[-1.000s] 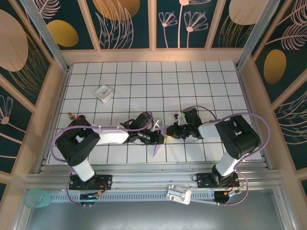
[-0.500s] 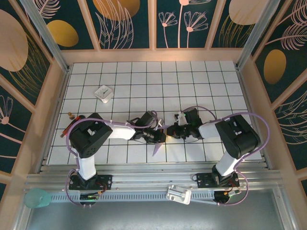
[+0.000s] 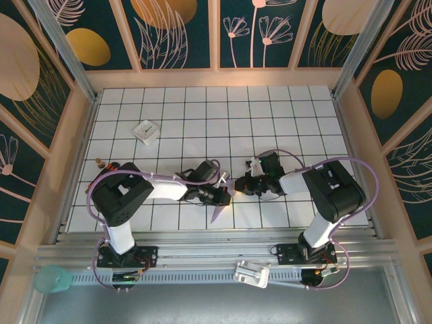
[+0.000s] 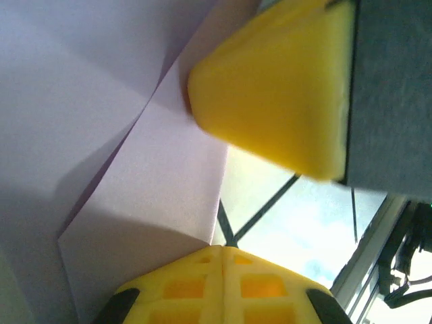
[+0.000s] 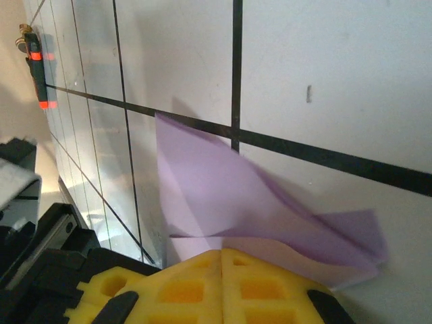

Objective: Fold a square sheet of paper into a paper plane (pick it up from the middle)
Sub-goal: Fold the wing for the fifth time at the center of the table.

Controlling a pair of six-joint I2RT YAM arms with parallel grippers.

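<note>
The lavender paper (image 3: 219, 208) is folded into a narrow pointed shape and is held just above the tiles near the table's front middle. My left gripper (image 3: 225, 195) reaches it from the left, its yellow fingers (image 4: 223, 283) pressed together with a fold of the paper (image 4: 142, 175) at their tips. My right gripper (image 3: 237, 183) comes from the right, shut, and the creased paper (image 5: 223, 189) fans out from its fingertips (image 5: 221, 283). In the left wrist view the right gripper's yellow finger (image 4: 270, 88) sits close above the paper.
A small white block with a dark mark (image 3: 146, 131) lies at the back left. A small pen-like object (image 3: 100, 163) (image 5: 34, 61) rests near the left wall. Wooden walls ring the tiled table (image 3: 270, 115). A metal rail (image 3: 216, 253) runs along the front.
The left arm's elbow has swung inward while its gripper stayed at the paper. The paper's point has dipped slightly. The right arm has hardly moved.
</note>
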